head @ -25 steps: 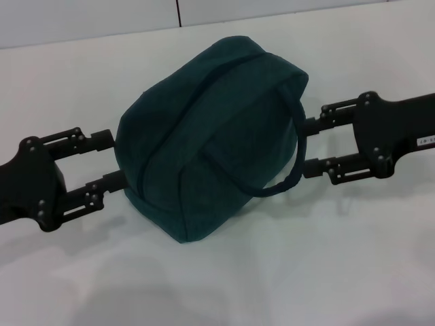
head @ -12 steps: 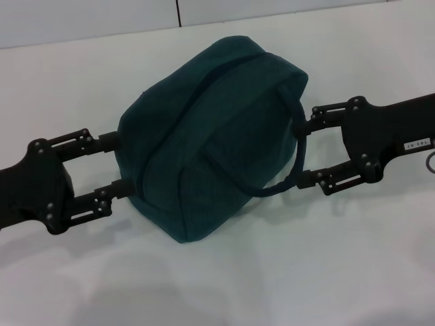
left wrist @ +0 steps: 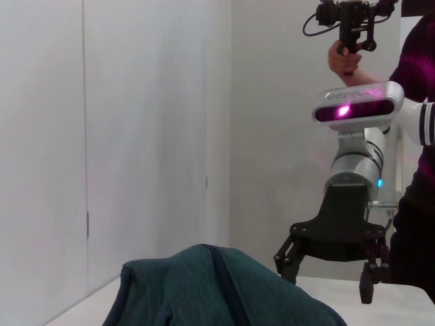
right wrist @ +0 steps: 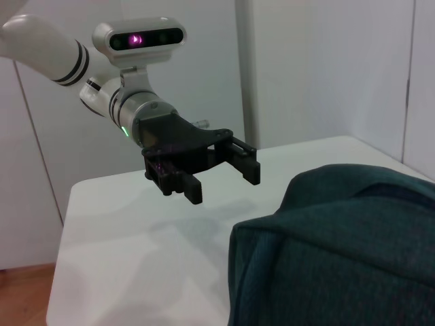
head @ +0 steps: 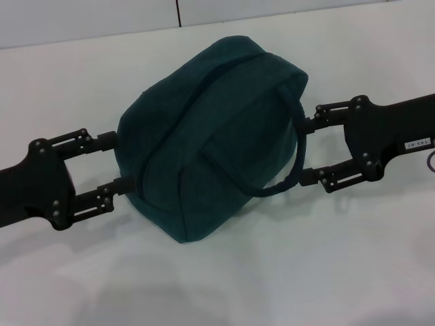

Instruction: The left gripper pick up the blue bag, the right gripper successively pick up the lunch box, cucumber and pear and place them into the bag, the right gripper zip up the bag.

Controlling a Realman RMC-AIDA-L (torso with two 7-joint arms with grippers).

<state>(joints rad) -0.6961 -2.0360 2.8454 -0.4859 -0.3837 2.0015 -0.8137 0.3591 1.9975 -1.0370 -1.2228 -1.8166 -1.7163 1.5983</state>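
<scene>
The blue bag (head: 211,136) lies on the white table (head: 306,272), its dark zip line running over the top and looking shut. Its handle loop (head: 292,176) hangs on the right side. My left gripper (head: 117,161) is open, its fingertips against the bag's left end. My right gripper (head: 304,151) is open at the bag's right end, with its fingertips at the outer edge of the handle loop. The left wrist view shows the bag (left wrist: 217,292) and the right gripper (left wrist: 333,272) beyond it. In the right wrist view are the bag (right wrist: 340,238) and the left gripper (right wrist: 217,170). Lunch box, cucumber and pear are out of view.
A pale wall with a dark vertical seam (head: 177,12) rises behind the table. A person (left wrist: 414,170) holding a camera rig (left wrist: 350,27) stands behind the right arm. The table's edge (right wrist: 58,258) drops off near the left arm.
Both arms have moved slightly inward toward the bag, the right one tilting a little. The bag has not moved.
</scene>
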